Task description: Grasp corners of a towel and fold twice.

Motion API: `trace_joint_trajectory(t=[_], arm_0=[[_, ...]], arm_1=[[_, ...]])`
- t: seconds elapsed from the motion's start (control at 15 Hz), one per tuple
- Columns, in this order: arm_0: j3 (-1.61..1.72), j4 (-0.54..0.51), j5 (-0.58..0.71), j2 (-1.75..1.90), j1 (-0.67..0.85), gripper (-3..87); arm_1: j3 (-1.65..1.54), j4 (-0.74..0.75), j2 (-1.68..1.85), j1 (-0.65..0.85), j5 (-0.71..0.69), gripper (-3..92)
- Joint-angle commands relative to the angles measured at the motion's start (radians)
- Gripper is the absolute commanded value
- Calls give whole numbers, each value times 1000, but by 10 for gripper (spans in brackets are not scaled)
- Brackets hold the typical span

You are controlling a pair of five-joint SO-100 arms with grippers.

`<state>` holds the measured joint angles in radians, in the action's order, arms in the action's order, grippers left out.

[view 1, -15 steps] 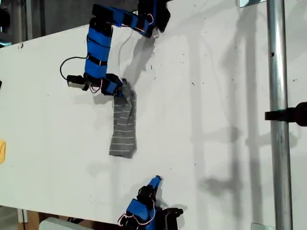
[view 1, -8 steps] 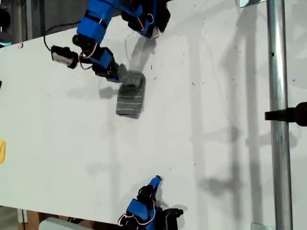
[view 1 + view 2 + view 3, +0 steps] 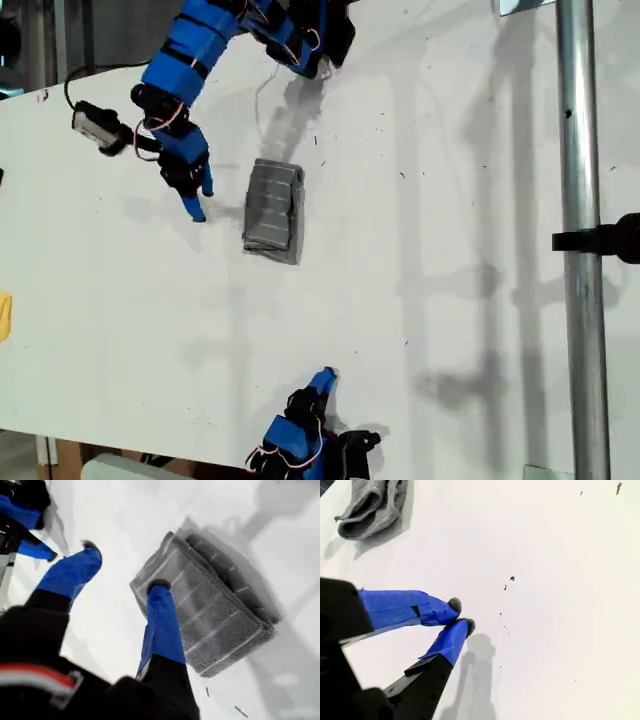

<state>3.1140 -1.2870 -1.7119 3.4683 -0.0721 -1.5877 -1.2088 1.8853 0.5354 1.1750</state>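
In the exterior view the towel (image 3: 273, 211) lies on the white counter (image 3: 450, 250) as a small, thick folded packet, toward the view's upper left. My first tool (image 3: 190, 192) hangs just beside it on the view's left, jaws parted and empty, apart from the cloth; I judge both folds are made. Earlier this tool was clamped on the towel's top end while the cloth hung long and narrow; about a second ago it was pressing the bundle down. Now it has let go and drawn aside.

In the first wrist view the packet (image 3: 210, 615) shows stacked layers, my spread fingers (image 3: 159, 622) above its edge.

In the second wrist view my second tool (image 3: 459, 614) is clenched on nothing over bare counter, well apart from the towel (image 3: 370, 505), parked out of the way.
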Motion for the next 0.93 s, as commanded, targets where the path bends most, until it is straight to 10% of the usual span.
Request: trace_joint_trajectory(t=[0.0, 0.13, 0.27, 0.53, 0.87], arm_0=[[6, -5, 29, 6, 84, 37], [6, -6, 218, 6, 143, 37], [6, 3, 779, 6, 141, 35], [6, -3, 739, 6, 146, 34], [6, -3, 739, 6, 146, 34]], arm_1=[[-348, 6, 367, -3, -14, 69], [-756, 17, 718, -60, 21, -3], [-1121, -58, 1213, -175, 132, -3], [-1305, -196, 1408, -353, 407, 62], [-1305, -207, 1407, -270, 321, 62]])
